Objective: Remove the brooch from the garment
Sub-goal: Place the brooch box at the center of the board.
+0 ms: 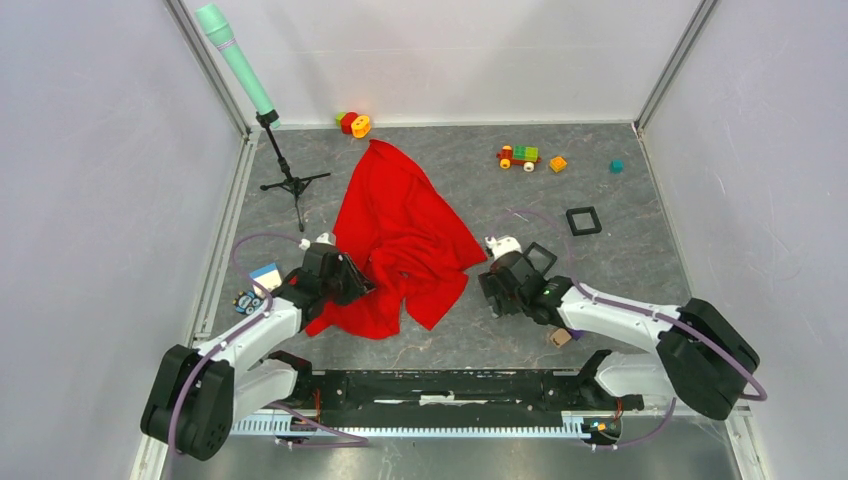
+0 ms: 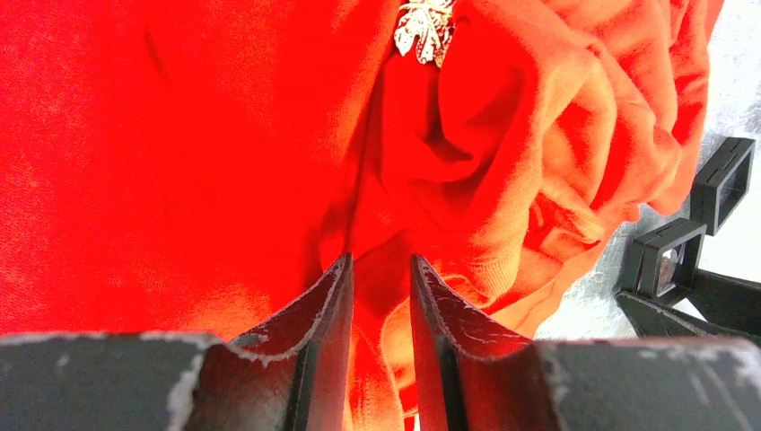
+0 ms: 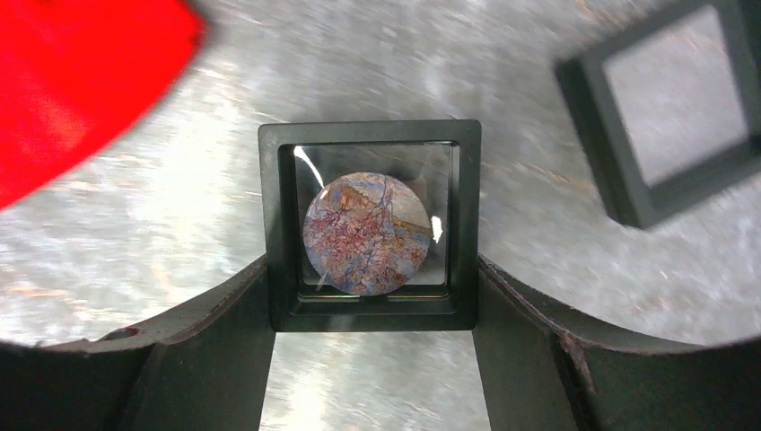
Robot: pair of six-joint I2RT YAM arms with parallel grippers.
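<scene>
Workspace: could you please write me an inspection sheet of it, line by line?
Surface: grey mottled tabletop; no spill seen.
Job's things: red garment crumpled at the centre; brooch on it, not yet removed.
Clutter: toy train, orange block, teal cube, ring toy, empty black frame, tripod carrying a green tube.
Jaws: left jaws part open and empty above the garment, apart from the brooch; right jaws closed on a black case holding a patterned disc.
Cables: purple cables loop beside both arms.
Surroundings: white walls; nothing else seen.
</scene>
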